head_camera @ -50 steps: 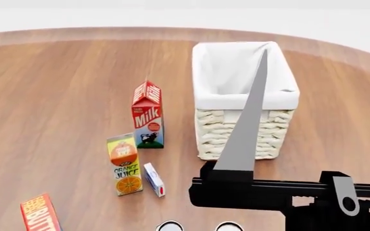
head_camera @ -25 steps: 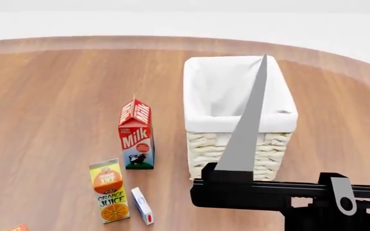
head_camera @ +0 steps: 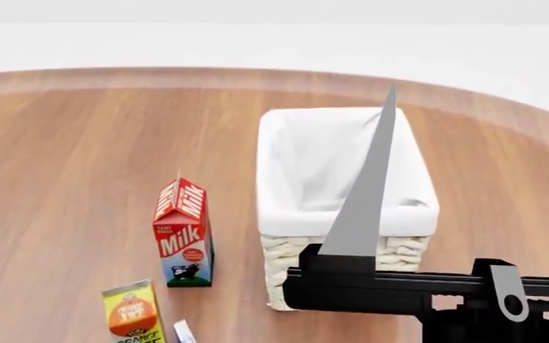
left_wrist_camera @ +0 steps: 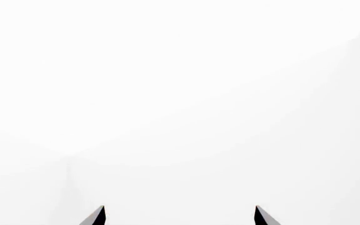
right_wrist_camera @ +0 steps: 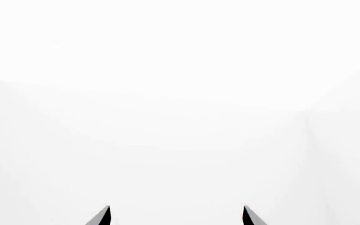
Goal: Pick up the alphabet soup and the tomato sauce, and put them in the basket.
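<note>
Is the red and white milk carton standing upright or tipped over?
Upright. In the head view the red and white milk carton stands on its base on the wooden table, gabled top up, left of the cream wicker basket.

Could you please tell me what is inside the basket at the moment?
Only the white cloth lining shows inside the basket; no can is visible in it. A grey arm part crosses the opening, and the near wall hides part of the bottom, so those parts cannot be checked.
</note>
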